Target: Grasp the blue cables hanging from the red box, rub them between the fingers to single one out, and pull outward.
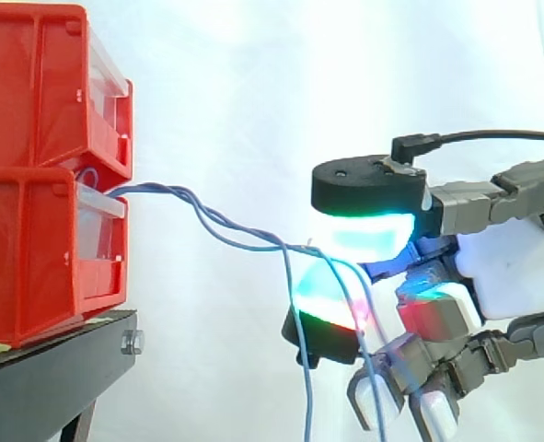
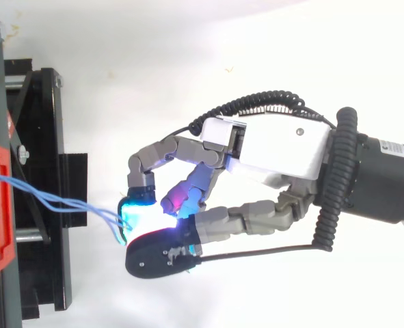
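Blue cables come out of the front of the lower red bin, at its clear drawer. They are twisted together and run right and slightly down, off the bin, into the hand. The hand is clamped on the cables, pinching them between two pads: the upper pad glows cyan-green and the lower pad glows green to red. Past the pinch, loose cable ends hang straight down, two strands apart. The other fingers are curled under at lower right, and one strand passes just beside them. The hand is well right of the bins, with its palm side-on. The top view shows the same: cables fan from the bin edge to the glowing pads, and the arm enters from the right. An upper bin is stacked on the lower one, and both sit on the black stand. A white curtain is behind.
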{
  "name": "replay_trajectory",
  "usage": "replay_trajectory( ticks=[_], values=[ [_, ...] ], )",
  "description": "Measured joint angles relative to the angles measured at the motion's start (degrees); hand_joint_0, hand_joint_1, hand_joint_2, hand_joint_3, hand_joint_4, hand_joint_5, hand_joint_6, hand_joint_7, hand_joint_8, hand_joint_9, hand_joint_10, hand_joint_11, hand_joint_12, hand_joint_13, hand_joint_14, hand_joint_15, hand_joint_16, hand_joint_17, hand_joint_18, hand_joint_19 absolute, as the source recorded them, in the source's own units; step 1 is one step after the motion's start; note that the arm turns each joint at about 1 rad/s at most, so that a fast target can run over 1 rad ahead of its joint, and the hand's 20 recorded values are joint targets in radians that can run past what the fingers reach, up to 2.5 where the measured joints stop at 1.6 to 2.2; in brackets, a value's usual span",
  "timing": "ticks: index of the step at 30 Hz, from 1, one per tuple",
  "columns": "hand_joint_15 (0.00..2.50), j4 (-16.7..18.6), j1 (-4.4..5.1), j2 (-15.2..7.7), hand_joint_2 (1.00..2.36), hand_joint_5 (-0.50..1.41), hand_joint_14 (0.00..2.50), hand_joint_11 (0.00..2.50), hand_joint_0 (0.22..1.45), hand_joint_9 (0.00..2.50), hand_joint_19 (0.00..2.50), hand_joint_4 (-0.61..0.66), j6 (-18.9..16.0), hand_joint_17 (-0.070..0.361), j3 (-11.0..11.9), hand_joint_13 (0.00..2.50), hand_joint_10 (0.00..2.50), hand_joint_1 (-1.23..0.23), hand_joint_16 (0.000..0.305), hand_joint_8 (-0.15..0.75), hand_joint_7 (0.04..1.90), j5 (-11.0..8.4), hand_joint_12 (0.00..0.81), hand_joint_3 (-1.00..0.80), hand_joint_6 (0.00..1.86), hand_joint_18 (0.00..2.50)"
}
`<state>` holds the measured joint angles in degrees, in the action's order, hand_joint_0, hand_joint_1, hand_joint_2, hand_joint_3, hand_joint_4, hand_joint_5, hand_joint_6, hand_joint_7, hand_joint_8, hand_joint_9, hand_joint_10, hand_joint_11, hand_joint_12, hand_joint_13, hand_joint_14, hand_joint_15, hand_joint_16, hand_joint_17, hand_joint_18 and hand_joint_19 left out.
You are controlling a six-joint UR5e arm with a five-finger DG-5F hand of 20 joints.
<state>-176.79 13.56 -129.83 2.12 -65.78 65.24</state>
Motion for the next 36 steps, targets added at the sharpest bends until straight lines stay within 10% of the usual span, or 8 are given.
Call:
replay_trajectory(
  ticks=[12,29,36],
  values=[
    [0.55,-0.05,0.03,0.01,1.02,-0.13,0.02,1.12,0.72,1.21,0.57,-0.03,0.0,0.078,0.01,0.8,0.02,-0.92,0.034,0.255,1.19,-0.02,0.178,-0.18,0.95,0.84],
    [0.51,-0.2,0.13,0.01,1.0,-0.03,0.02,0.86,0.57,1.37,0.65,-0.01,-0.18,0.077,-0.01,0.88,0.03,-0.44,0.034,0.168,1.05,-0.02,0.139,-0.46,0.82,0.89],
    [0.49,-0.87,0.31,0.01,1.0,-0.03,0.02,0.84,0.5,1.36,0.62,0.01,-1.06,0.087,-0.01,0.89,0.02,-0.47,0.039,0.197,1.07,-0.13,0.164,-0.5,0.8,0.93]
  ],
)
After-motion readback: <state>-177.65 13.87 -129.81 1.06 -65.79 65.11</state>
